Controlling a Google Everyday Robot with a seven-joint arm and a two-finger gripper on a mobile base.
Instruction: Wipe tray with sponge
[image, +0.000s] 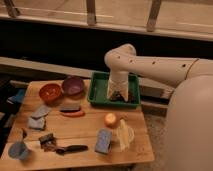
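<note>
Robot test lab: wooden table (87, 131) of bowls (73, 86) below a railing (90, 14), end effector (117, 95) above tray (98, 89).

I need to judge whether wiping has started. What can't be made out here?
- Camera view: whether the pincer, above the green rectangular plastic tray, holds anything; the white arm covers it at the wrist.
- Tray floor beneath the pincer: hidden by the arm.
- Dark items at the front left of the wooden table: too blurred to identify.

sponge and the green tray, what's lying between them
In the camera view, a small round orange object lies on the table between the sponge and the tray. The gripper is above the tray.
</note>
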